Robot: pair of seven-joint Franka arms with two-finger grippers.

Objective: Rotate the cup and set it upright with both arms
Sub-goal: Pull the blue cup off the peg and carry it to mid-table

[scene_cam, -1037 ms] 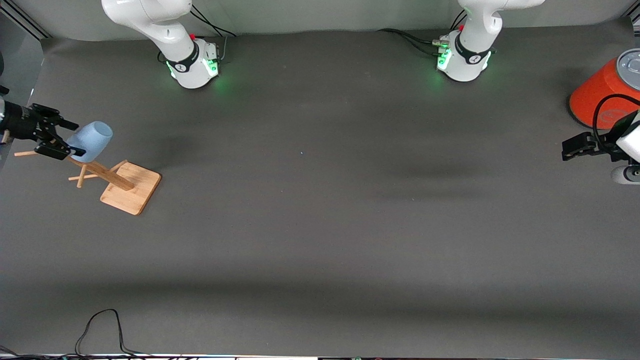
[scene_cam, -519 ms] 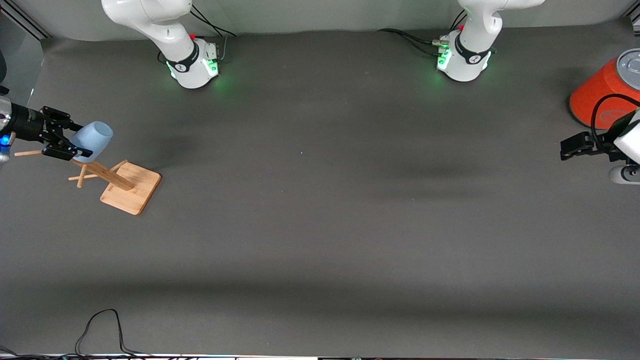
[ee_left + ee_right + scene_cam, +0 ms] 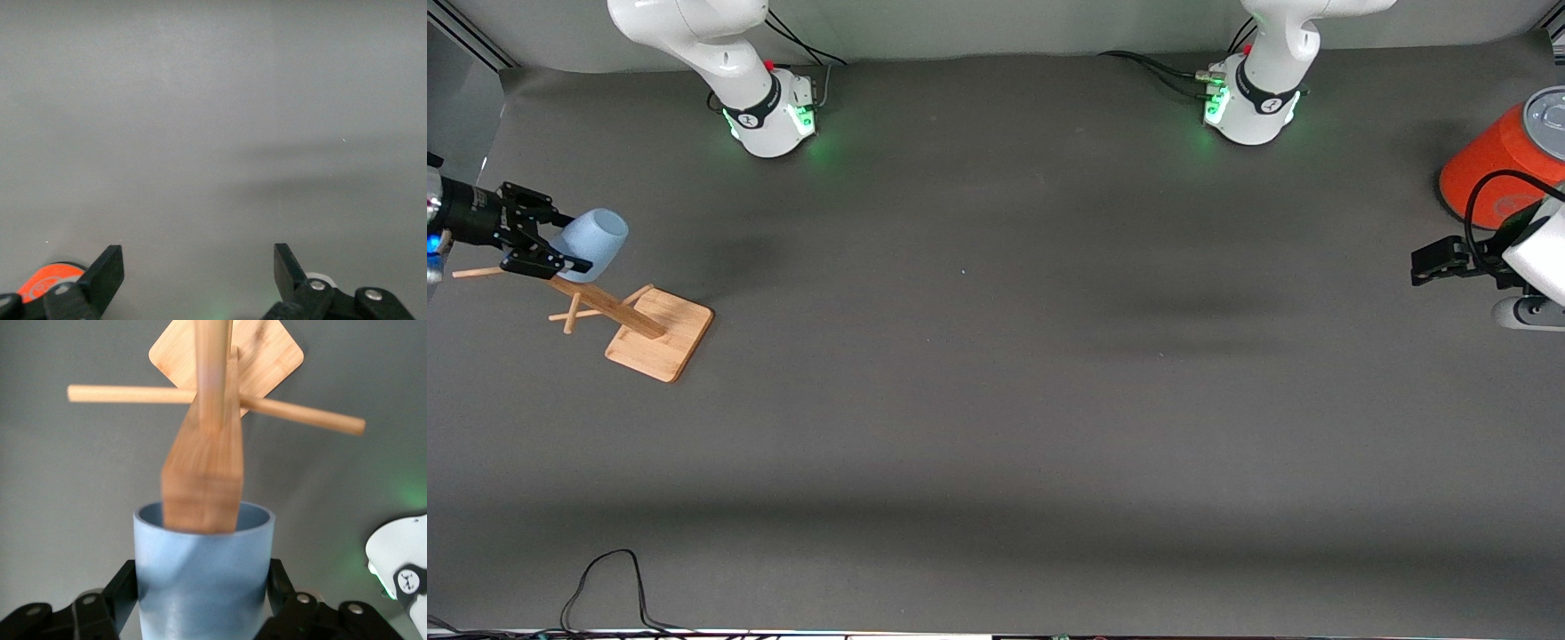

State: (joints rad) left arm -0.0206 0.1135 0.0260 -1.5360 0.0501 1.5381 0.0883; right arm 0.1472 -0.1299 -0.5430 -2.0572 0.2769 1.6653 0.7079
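Cup point(image 3: 596, 243) hangs on one of the wooden rack's side pegs, up at the right arm's end of the counter point(image 3: 996, 400), at roughly 9 o'clock in the front view. In the right wrist view I see the post tip in front of the cup's mouth point(image 3: 203, 520). The right pincer point(image 3: 538, 244) has its fingers pressed to both sides of the cup wall, gripping it.

Progress, as I judge it: the grasp is made, nothing more. Lifting the cup clear of the peg, turning it, passing it across and setting it mouth-up all remain.

The left pincer point(image 3: 1418, 264) hangs with its jaws spread and empty over the counter at 3 o'clock, just beside the orange-red can point(image 3: 1489, 169); that arm waits.

Room: the right pincer works close to the counter's edge, with the rack's pegs point(image 3: 300, 415) just below. I see bare counter through the middle for a handover. A cable point(image 3: 609, 582) lies at 7 o'clock.
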